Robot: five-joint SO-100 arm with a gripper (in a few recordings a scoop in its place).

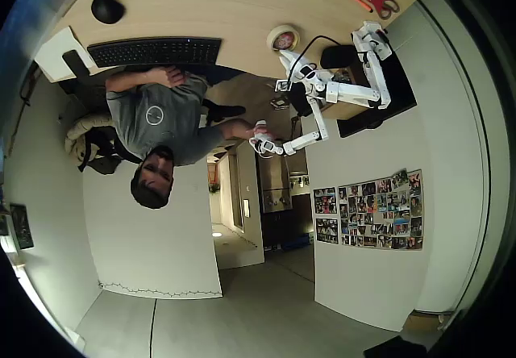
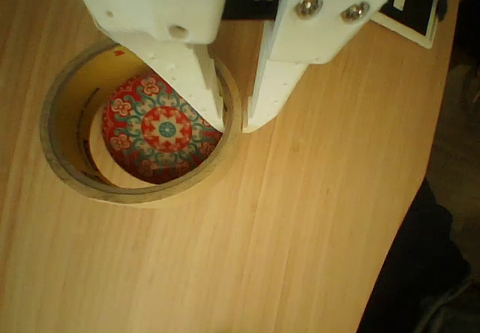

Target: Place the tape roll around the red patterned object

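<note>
The wooden table [image 1: 226,7] fills the top part of the overhead view, and in the wrist view its pale grain runs across the whole frame. A person [image 1: 157,124] in a grey shirt sits at the table edge, left of centre in the overhead view. The white arm [image 1: 347,92] stands at the right of the table, bending toward the centre top of the frame. A black keyboard [image 1: 155,52] lies at the upper left, with a black mouse [image 1: 106,7] above it. Red-handled scissors [image 1: 371,2] lie at the upper right.

The tape roll [image 2: 71,179] lies flat on the table in the left half of the wrist view, and it rings the red patterned object [image 2: 161,134], which sits inside its hollow. The gripper [image 2: 234,121] is at the right wall of the roll: one finger inside, the other outside, with the wall between them. The gap is narrow, so the claw is grasping the tape roll.
</note>
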